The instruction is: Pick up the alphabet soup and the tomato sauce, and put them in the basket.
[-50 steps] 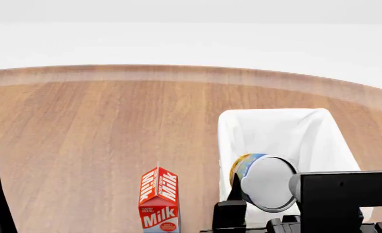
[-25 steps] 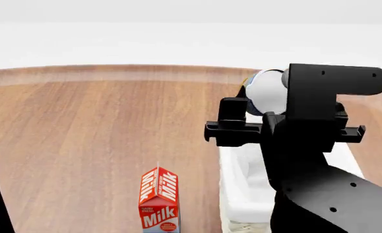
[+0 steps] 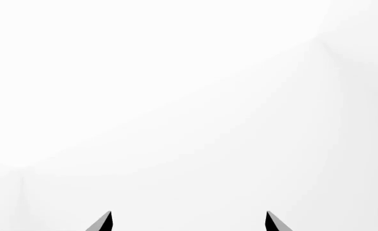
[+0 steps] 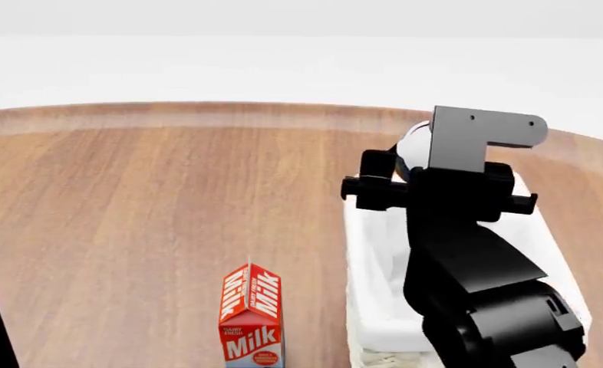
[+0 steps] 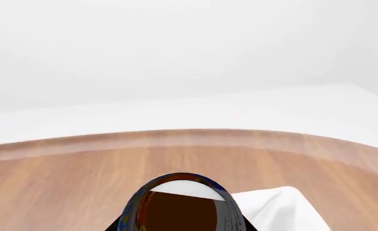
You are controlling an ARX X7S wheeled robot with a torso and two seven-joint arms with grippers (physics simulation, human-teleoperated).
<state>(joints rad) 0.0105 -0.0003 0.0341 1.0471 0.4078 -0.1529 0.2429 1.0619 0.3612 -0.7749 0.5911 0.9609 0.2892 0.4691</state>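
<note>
My right gripper is gripping the alphabet soup can and holding it in the air over the far end of the basket, which is standing on the wooden table. In the right wrist view the can is filling the space between the jaws. My left gripper is showing two parted fingertips, holding nothing. A milk carton is standing left of the basket.

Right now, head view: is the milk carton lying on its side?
No, the milk carton stands upright on the table, left of the basket.
</note>
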